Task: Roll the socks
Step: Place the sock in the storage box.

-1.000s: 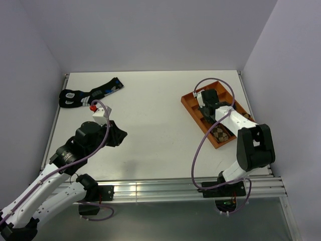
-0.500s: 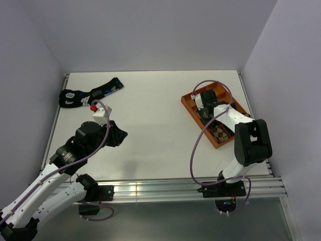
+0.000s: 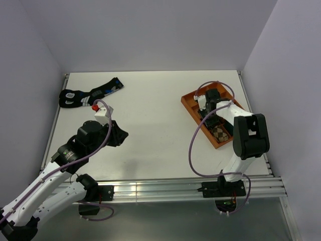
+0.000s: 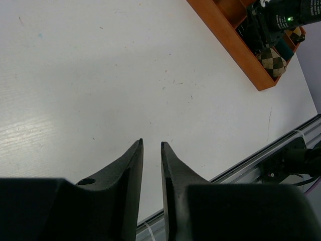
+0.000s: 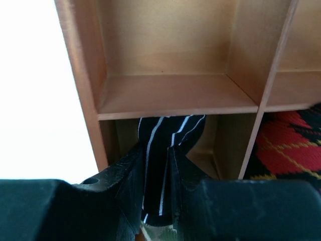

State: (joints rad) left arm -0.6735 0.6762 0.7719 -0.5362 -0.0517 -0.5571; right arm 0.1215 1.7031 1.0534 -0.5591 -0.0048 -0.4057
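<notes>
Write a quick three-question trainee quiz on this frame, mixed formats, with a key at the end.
1. True or false: the left tool holds a sock.
2. What does the right tool pinch? A) the striped black sock B) a towel C) nothing
3. Fill in: the right tool is reaching into a compartment of the orange ____.

Key: 1 false, its jaws stand apart over bare table; 2 A; 3 tray.

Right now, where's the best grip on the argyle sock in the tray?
I'd pinch the argyle sock by its exposed top fabric, from straight above; dividers of the wooden tray wall its sides. The right claw, shut on the striped ankle sock next door, must let go first.
</notes>
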